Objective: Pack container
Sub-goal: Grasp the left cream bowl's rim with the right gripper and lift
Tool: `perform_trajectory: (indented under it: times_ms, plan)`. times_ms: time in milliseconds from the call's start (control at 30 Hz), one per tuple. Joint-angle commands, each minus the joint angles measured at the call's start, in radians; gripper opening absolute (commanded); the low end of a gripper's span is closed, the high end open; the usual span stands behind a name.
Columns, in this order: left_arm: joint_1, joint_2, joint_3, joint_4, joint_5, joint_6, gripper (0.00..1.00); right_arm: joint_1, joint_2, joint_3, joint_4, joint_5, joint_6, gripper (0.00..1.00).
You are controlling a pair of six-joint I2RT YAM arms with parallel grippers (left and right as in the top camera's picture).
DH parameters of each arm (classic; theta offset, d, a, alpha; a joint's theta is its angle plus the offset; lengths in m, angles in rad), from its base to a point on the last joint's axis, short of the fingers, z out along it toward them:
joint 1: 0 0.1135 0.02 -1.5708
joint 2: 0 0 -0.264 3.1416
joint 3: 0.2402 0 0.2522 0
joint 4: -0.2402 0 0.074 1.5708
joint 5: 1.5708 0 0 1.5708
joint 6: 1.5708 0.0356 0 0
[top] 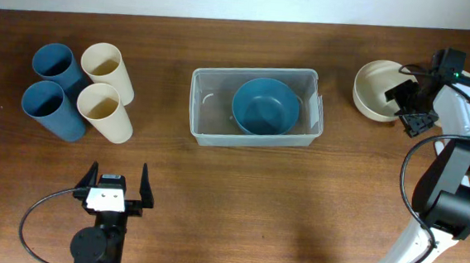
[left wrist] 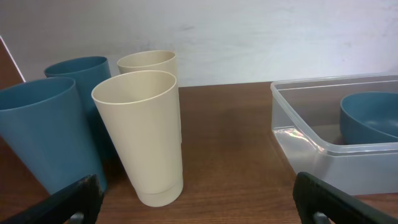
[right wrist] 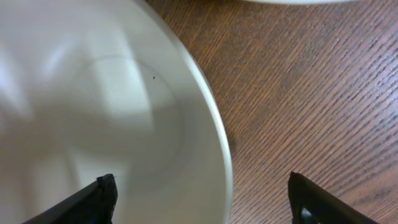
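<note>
No writing, label, brand, number or sign can be read anywhere in these views: the container (top: 256,70), the blue bowl (top: 264,106), the cream bowl (top: 376,90), the blue cups (top: 55,61), the cream cups (top: 101,60) and the table (top: 255,199) all show plain, unmarked surfaces

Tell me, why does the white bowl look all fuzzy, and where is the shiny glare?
Right wrist view: the cream bowl is very close to the lens, so it blurs, while the table grain is sharp. Left wrist view: light glints on the container at its near corner. Overhead view: even light, only soft shadows.
</note>
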Motion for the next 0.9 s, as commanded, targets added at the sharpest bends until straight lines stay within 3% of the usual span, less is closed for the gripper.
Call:
perform_trajectory:
  times_ms: [0, 567, 667, 867]
  plan:
    - [0.005, -0.008, -0.004, -0.002, 0.013, 0.012, 1.0, 0.0, 0.017, -0.01, 0.007, -0.006, 0.001, 0.8]
    - [0.005, -0.008, -0.004, -0.002, 0.013, 0.012, 1.0, 0.0, 0.071, -0.016, 0.034, -0.017, 0.043, 0.79]
    - [0.005, -0.008, -0.004, -0.002, 0.013, 0.012, 1.0, 0.0, 0.071, -0.015, 0.039, -0.017, 0.043, 0.71]
    - [0.005, -0.008, -0.004, -0.002, 0.013, 0.012, 0.99, 0.0, 0.071, -0.014, 0.044, -0.018, 0.043, 0.38]
